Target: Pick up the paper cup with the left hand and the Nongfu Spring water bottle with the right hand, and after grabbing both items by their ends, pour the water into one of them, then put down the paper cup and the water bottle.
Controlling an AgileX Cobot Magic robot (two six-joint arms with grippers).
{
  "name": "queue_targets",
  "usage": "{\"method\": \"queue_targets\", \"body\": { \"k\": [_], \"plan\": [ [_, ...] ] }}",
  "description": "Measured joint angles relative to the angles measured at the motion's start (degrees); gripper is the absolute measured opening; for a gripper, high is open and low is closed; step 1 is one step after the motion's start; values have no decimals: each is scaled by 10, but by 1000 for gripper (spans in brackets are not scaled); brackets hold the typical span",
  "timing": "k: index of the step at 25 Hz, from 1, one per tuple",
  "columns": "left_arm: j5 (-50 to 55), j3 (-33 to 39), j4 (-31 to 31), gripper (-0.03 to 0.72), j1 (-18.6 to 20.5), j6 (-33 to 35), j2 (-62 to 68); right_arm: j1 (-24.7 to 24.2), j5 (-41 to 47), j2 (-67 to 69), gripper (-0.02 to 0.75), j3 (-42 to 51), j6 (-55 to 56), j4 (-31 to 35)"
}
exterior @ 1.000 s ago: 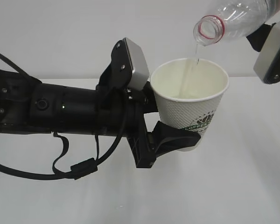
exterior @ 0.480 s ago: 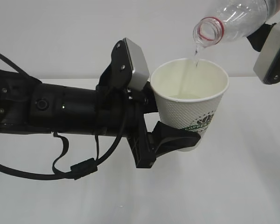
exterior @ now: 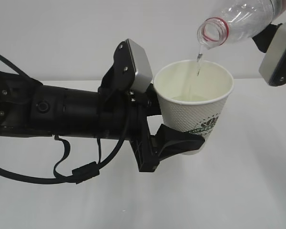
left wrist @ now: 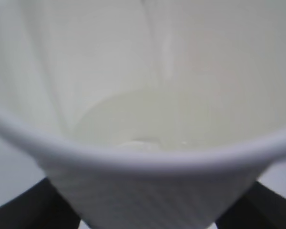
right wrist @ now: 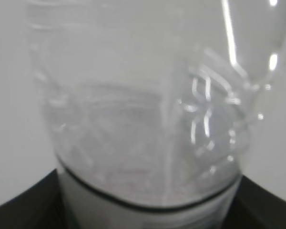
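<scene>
Pouring is under way: the Nongfu Spring water bottle (exterior: 245, 19) is tipped with its open mouth pointing down, right above the paper cup (exterior: 194, 102). A thin stream of the water (exterior: 199, 59) falls from the mouth into the cup. The cup stands upright in the air, above the white table (exterior: 248, 191).

The left hand (exterior: 174, 143) is closed on the lower part of the cup, one black finger (exterior: 181, 141) pressed against its dimpled wall near the green lettering. The right hand (exterior: 276, 45) is at the top right edge of the outside view, with the bottle's body running into it, but its fingers are cut off there.

From the left wrist view, I can look down into the cup, where a small pale pool sits at the bottom. The outside view hardly shows that pool. From the right wrist view, the clear ribbed bottle fills the picture, with dark fingers (right wrist: 24, 200) on both sides of its labelled part, so the right hand is gripping it.
</scene>
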Motion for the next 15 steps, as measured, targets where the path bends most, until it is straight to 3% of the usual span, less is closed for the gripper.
{"method": "queue_targets", "body": {
  "k": [15],
  "plan": [
    [2, 0, 51, 543, 0, 0, 0, 0, 0, 0, 503, 0, 0, 5]
  ]
}}
